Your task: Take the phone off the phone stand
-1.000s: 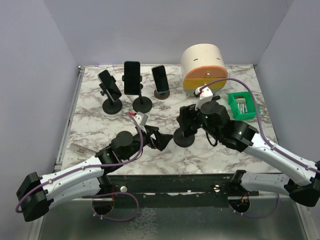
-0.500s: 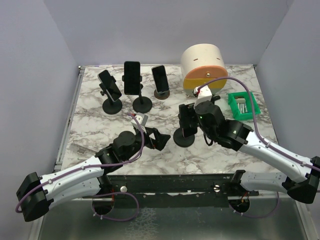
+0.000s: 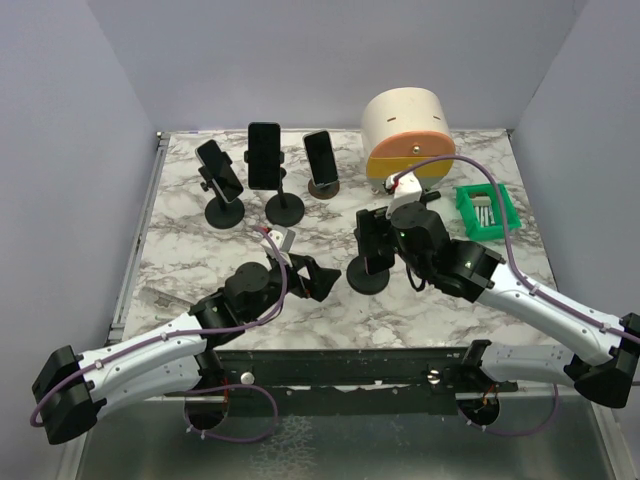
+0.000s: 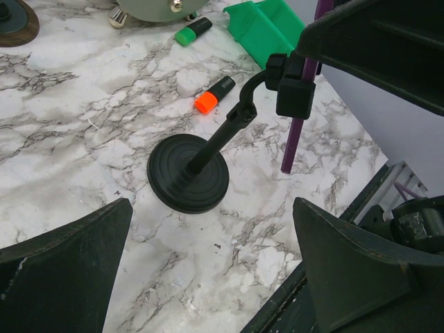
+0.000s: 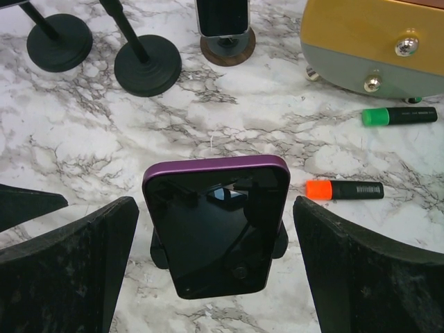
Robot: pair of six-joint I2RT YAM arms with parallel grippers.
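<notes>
Near the middle of the marble table (image 3: 200, 250), a little right of centre, the phone (image 5: 216, 225) is seen clamped in the phone stand (image 4: 189, 173). Its long axis is set upright and leaned slightly back, with the short top edge uppermost and the glossy black screen turned toward the near edge. A small round button is seen at its lower end. A purple rim is shown around the rounded corners, and in the left wrist view only that thin purple edge is seen. The stand is made up of a flat round black base, a thin slanted stem and a boxy black clamp (image 4: 295, 87) at the top.

The right gripper (image 5: 216, 208) is spread wide, with one dull black wedge-shaped finger (image 5: 69, 270) placed on each side of the phone. Bare marble is visible in both gaps, so nothing is pinched or touched. The left gripper (image 4: 213, 208) is likewise spread wide and empty, placed just left of the stand's base and pointed at it.

Just right of the stand an orange-capped marker (image 5: 345, 189) is laid flat, with a green-capped marker (image 5: 399, 115) farther off beside a cream and orange drum (image 3: 405, 135). Three other phones on stands (image 3: 265, 160) are lined up at the far left
</notes>
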